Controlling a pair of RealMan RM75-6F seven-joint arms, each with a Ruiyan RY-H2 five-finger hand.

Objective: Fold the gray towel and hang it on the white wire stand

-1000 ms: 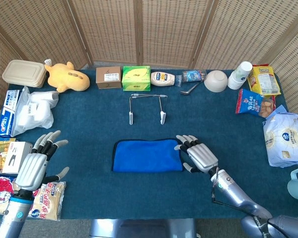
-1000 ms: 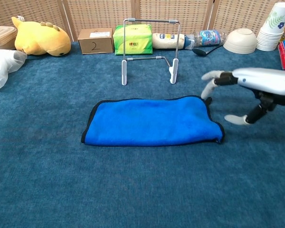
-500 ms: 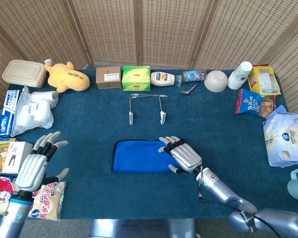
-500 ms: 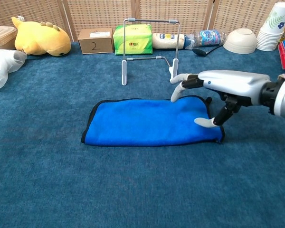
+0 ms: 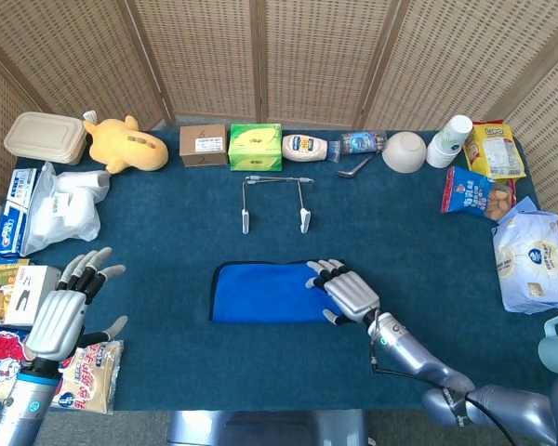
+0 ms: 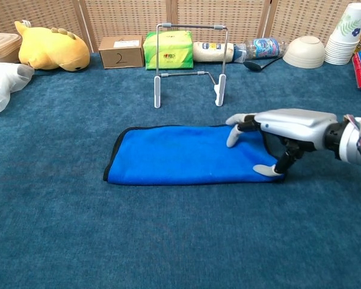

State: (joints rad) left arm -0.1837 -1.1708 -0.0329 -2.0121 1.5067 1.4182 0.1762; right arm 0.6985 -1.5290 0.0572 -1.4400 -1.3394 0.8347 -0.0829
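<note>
A folded blue towel (image 5: pixel 265 292) (image 6: pixel 180 154) with black edging lies flat in the middle of the table. Behind it stands the white wire stand (image 5: pixel 274 200) (image 6: pixel 189 60), upright and bare. My right hand (image 5: pixel 344 293) (image 6: pixel 283 123) lies over the towel's right end, with fingers spread on top and the thumb down at the front right corner. I cannot see cloth pinched between them. My left hand (image 5: pixel 60 316) hovers open, fingers spread, far to the left over snack packets; only the head view shows it.
A brown box (image 5: pixel 203 146), green tissue box (image 5: pixel 255 147), bottles, a spoon and a white bowl (image 5: pixel 404 151) line the back edge. A yellow plush toy (image 5: pixel 123 144) and plastic bag (image 5: pixel 60 209) sit at left. Snack bags (image 5: pixel 532 260) and paper cups (image 5: pixel 448 141) stand at right.
My right hand moved left from beside the towel to over its right end, then dropped lower onto it. The left hand barely moved. Towel and stand stayed put.
</note>
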